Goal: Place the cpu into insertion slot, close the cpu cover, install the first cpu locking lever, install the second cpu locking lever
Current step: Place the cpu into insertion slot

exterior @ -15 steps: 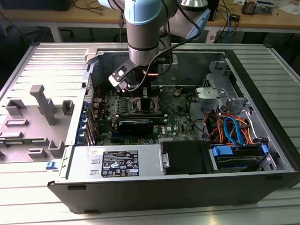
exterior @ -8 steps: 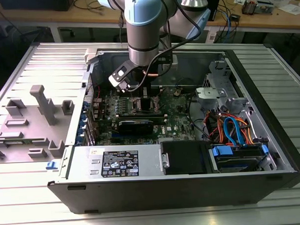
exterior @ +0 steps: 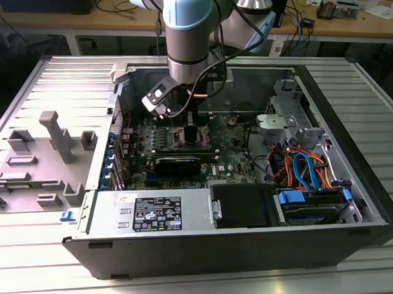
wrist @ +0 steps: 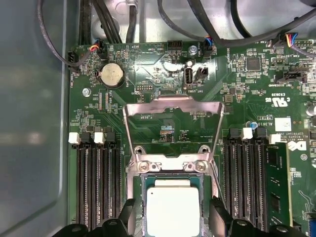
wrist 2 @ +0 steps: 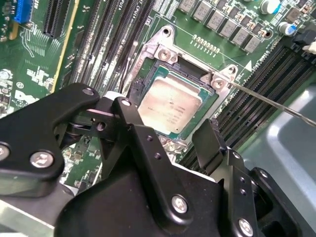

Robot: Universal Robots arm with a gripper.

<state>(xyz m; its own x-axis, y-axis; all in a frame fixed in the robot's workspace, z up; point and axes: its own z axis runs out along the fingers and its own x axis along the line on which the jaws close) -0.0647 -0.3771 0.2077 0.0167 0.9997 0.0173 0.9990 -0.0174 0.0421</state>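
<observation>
Pincer [wrist 2: 167, 119] hanging partly open, gripping nothing, fingers [wrist: 129, 213] straddling cpu [wrist: 174, 202] that is sitting in insertion slot [wrist: 170, 167]; cpu cover [wrist: 173, 102] standing raised.

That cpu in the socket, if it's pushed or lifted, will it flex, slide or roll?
The cpu has a flat, smooth metal top, so it's probably stiff and a bit slippery. Flat and square, it shouldn't roll. Seated in the insertion slot, a sideways push likely won't shift it.
</observation>
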